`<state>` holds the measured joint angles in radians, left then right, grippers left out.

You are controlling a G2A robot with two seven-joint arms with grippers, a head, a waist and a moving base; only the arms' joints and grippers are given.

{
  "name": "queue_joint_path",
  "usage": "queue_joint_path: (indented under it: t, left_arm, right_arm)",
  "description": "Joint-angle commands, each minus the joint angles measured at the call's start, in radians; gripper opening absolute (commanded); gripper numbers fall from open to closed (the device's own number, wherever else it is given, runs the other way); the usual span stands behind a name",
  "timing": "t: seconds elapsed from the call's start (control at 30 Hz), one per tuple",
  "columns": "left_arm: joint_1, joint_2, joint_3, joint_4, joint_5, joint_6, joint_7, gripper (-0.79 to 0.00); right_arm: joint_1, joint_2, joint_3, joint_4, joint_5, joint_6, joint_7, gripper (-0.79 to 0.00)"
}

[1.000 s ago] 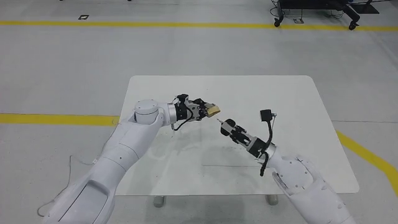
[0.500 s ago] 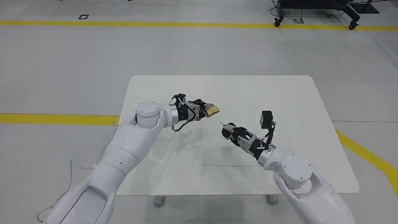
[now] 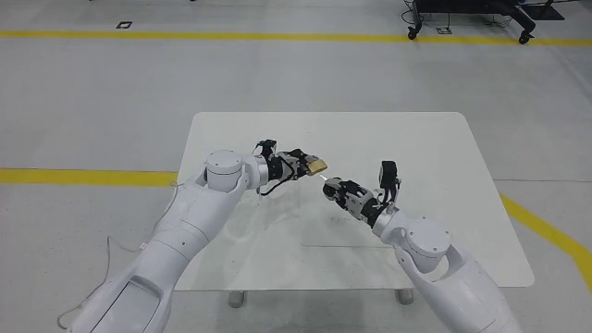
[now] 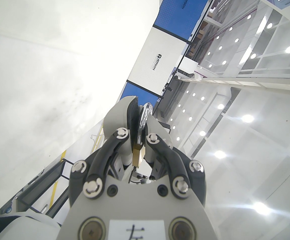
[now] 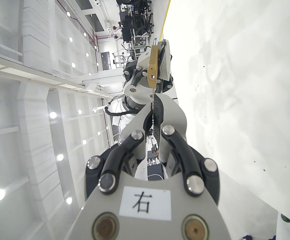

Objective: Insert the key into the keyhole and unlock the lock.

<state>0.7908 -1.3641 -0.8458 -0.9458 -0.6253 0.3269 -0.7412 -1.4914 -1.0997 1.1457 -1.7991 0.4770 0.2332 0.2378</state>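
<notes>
left gripper [image 3: 306,161] clamps lock [image 5: 152,66]; right gripper [image 3: 332,186] clamps key [image 5: 151,93].

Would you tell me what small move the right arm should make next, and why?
Probably ease the key straight forward into the keyhole. The right gripper grips the key with its tip just short of the padlock and seemingly lined up with the keyhole, while the left gripper holds the padlock clear of the table.
</notes>
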Motion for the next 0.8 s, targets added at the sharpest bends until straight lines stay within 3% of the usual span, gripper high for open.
queue_joint_path:
  t: [0.0,0.77]
  left_arm:
    - [0.001,0.000,-0.001,0.000,0.003,0.001,-0.002,-0.785]
    - [0.008,-0.007,-0.009,-0.012,0.056,0.000,0.006,-0.785]
  right_arm:
    - [0.006,-0.003,-0.002,0.007,0.006,0.000,-0.005,-0.785]
    - [0.031,-0.025,-0.005,0.037,0.026,0.044,-0.037,-0.785]
